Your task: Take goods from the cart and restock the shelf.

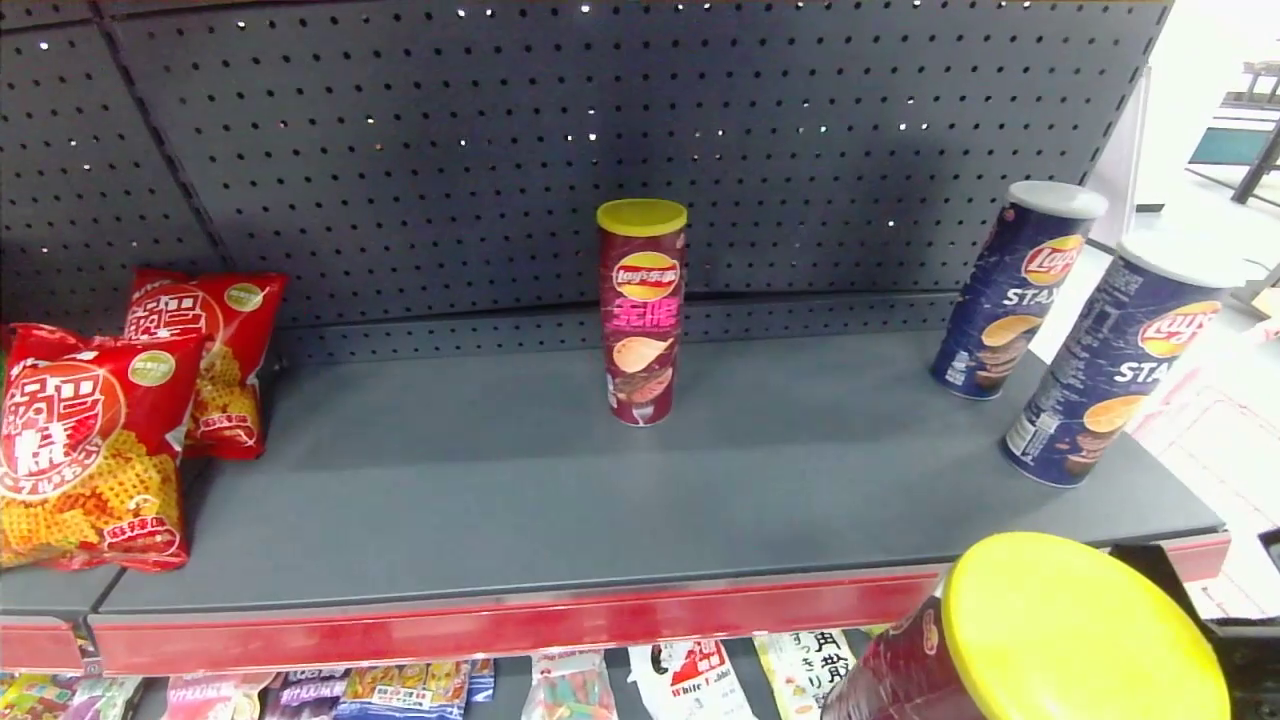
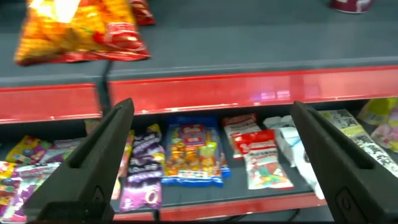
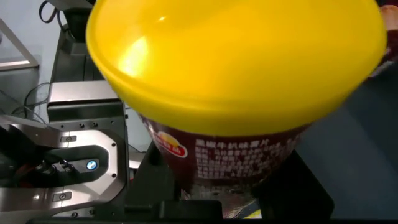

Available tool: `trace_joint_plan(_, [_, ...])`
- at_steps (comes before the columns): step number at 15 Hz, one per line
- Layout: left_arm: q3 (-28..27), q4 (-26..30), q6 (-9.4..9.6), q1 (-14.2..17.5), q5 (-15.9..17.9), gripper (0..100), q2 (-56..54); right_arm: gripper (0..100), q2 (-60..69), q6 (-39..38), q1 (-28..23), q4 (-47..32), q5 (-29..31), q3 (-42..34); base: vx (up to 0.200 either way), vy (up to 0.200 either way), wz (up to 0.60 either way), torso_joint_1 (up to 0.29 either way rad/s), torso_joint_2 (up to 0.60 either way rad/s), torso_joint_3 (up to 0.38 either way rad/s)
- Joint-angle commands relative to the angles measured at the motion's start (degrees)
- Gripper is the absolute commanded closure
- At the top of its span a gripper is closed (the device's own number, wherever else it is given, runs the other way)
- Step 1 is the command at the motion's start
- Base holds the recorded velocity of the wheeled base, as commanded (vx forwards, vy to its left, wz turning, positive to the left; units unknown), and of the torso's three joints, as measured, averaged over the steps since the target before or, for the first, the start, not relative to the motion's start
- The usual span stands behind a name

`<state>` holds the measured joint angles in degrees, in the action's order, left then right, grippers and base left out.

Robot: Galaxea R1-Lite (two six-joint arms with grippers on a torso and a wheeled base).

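Near right in the head view, the yellow-lidded chip can (image 1: 1040, 640) is held in front of the red lip of the shelf (image 1: 500, 500); raised too close in, it could catch that lip or topple the near blue can (image 1: 1110, 370). Seen from the left wrist, the left gripper (image 2: 211, 106) has its fingers spread, empty. Seen from the right wrist, the fingers of the right gripper (image 3: 227, 186) seem to pinch the can low, so it may tilt or slip.

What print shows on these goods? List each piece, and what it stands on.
Shelf maroon can: round logo, pink characters.
Rear blue can and front blue can: round logo, white capitals.
Front red bag and rear red bag: big white characters.
Near maroon can: logo, small white characters.
Lower-shelf packets: partly too blurred to read.
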<state>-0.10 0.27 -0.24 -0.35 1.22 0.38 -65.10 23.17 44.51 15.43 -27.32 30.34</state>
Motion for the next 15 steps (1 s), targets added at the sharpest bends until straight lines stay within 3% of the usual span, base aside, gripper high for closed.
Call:
trace_joint_plan(1, [0.01,0.0,-0.02,0.0,0.01,0,0.06,100,-0.12,0.03,-0.04,0.04,-0.1,-0.28,0.0,0.0,0.0,0.0,0.0,0.0])
trace_joint_plan(13, [0.01,0.0,0.33,0.0,0.01,0,0.06,100,-0.03,-0.5,-0.3,0.12,-0.01,-0.72,0.0,0.0,0.0,0.0,0.0,0.0])
trace_joint_plan(15, [0.01,0.0,0.33,0.0,-0.08,0,-0.03,100,0.06,-0.85,-0.3,0.12,-0.1,-0.9,0.0,-0.2,0.0,0.0,0.01,0.005])
